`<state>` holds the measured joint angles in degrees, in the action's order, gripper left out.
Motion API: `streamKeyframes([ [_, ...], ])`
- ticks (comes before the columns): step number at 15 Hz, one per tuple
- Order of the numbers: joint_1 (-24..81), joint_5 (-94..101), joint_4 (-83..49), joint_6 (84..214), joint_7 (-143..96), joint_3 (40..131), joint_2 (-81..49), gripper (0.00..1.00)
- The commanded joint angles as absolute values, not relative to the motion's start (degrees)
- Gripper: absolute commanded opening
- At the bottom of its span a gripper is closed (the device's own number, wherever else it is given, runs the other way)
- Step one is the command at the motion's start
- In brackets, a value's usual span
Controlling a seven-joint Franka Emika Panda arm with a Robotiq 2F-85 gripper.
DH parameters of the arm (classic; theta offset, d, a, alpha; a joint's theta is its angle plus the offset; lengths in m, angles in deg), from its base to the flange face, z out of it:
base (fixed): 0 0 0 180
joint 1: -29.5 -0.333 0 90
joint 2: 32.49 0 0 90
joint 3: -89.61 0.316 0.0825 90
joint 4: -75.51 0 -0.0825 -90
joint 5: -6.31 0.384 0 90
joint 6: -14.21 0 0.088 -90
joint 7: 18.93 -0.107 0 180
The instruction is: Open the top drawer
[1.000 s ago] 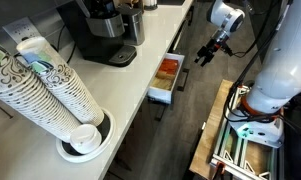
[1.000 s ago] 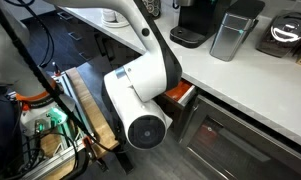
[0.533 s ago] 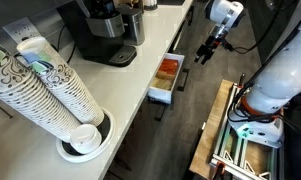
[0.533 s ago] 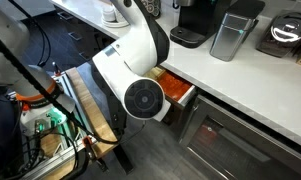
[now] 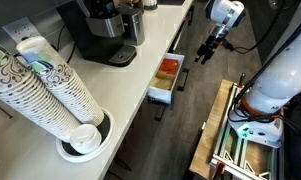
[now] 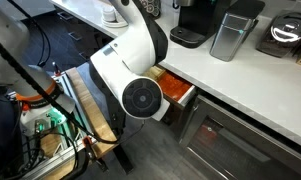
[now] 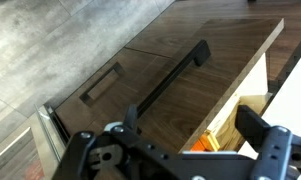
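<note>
The top drawer (image 5: 165, 78) stands pulled out from under the white counter, with orange-red contents showing inside. It also shows in an exterior view (image 6: 178, 94), partly behind the arm. My gripper (image 5: 203, 55) hangs in the aisle beside the drawer, apart from it, open and empty. In the wrist view the two dark fingers of the gripper (image 7: 193, 122) are spread wide. The drawer's pale side (image 7: 238, 100) and a bit of orange show between them. The gripper itself is hidden in one exterior view by the arm's white elbow (image 6: 140, 70).
A coffee machine (image 5: 102, 28) and a stack of paper cups (image 5: 52, 92) stand on the counter (image 5: 125, 90). Dark cabinet fronts with a long bar handle (image 7: 165, 80) lie below. A metal canister (image 6: 230, 32) stands on the counter. The robot's base frame (image 5: 240, 140) fills the floor nearby.
A second ago the arm swung its elbow up and toward the counter and the gripper rose slightly. Over the last half second nothing has moved. The drawer stays open.
</note>
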<state>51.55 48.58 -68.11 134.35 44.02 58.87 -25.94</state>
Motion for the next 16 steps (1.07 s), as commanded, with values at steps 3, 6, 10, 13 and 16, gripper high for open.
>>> streamKeyframes([
  [3, 53.8, 48.2, -68.2, 134.5, 43.7, 61.1, -26.2, 1.0],
  [6, 53.5, 41.9, -69.3, 137.8, 41.5, 61.8, -28.2, 1.0],
  [10, 52.8, 28.6, -71.6, 144.6, 34.8, 63.0, -32.5, 1.0],
  [13, 52.4, 22.2, -73.1, 146.1, 29.8, 64.7, -36.3, 1.0],
  [16, 51.7, 20.2, -74.9, 144.8, 25.9, 66.4, -42.0, 1.0],
])
